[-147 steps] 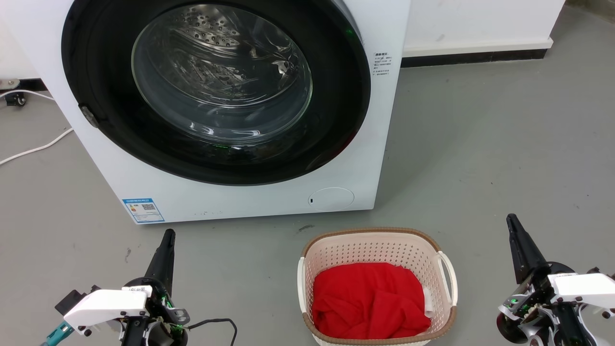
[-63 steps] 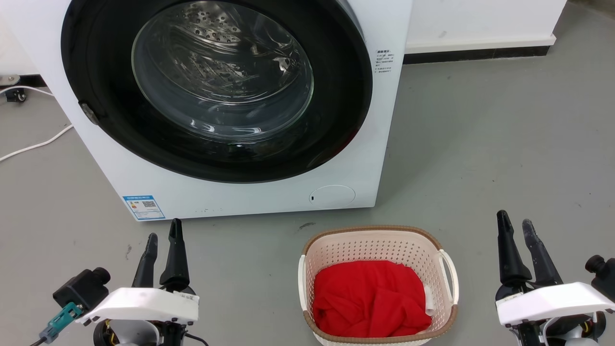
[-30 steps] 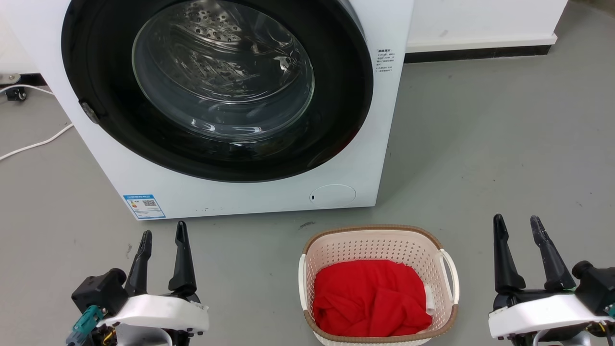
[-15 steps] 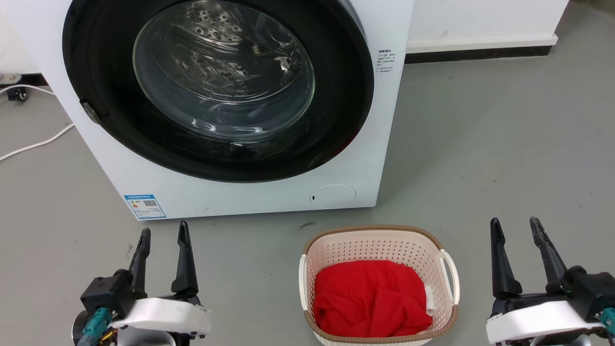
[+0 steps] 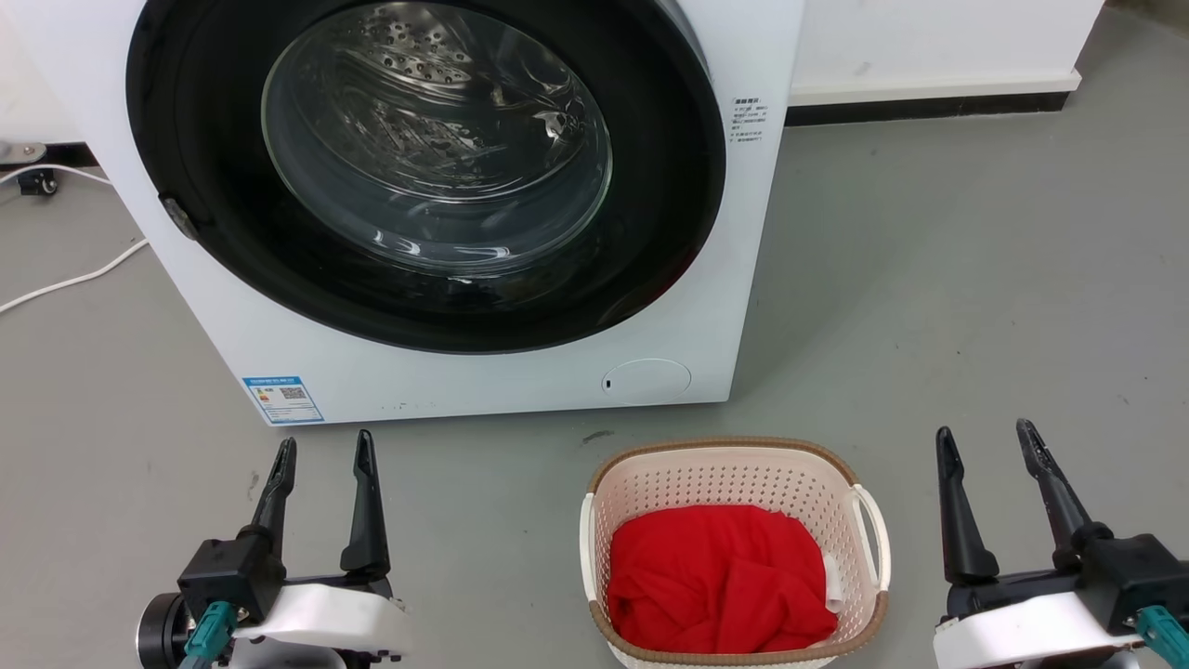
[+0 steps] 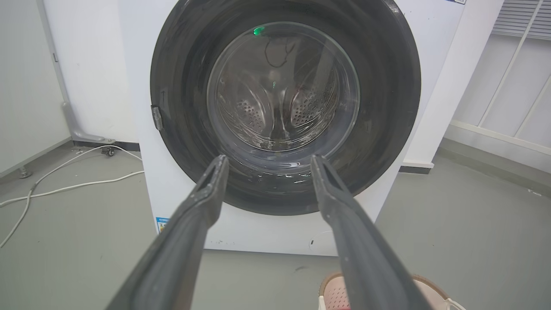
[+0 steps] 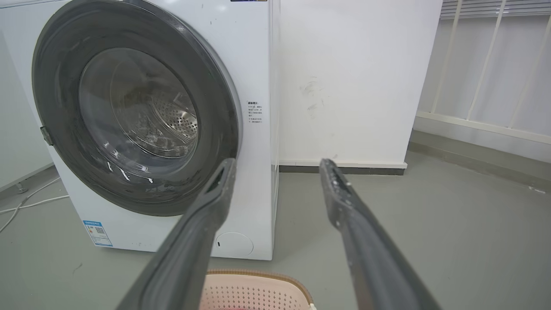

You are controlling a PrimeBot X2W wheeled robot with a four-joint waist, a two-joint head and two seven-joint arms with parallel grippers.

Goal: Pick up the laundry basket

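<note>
Your laundry basket point(image 5: 726, 445) sits on the floor point(image 5: 975, 279) just in front of the washer point(image 5: 464, 386) (red cloth point(image 5: 720, 595) inside), between your left tool point(image 5: 324, 444) and right tool point(image 5: 985, 432). Both tools are spread wide, holding nothing, clear of the basket.

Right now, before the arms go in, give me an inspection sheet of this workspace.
Surface: grey floor, smooth, with a few faint marks.
Job's things: laundry basket upright on the floor in front of the washing machine, a red cloth inside, both loop handles free.
Clutter: nothing seen.
Grippers: left gripper open, well off to the basket's left; right gripper open, just off its right handle; neither touches it.
Cables: white cable on the floor left of the washer, far from the basket.
Surroundings: white washing machine, door shut; white wall behind.
</note>
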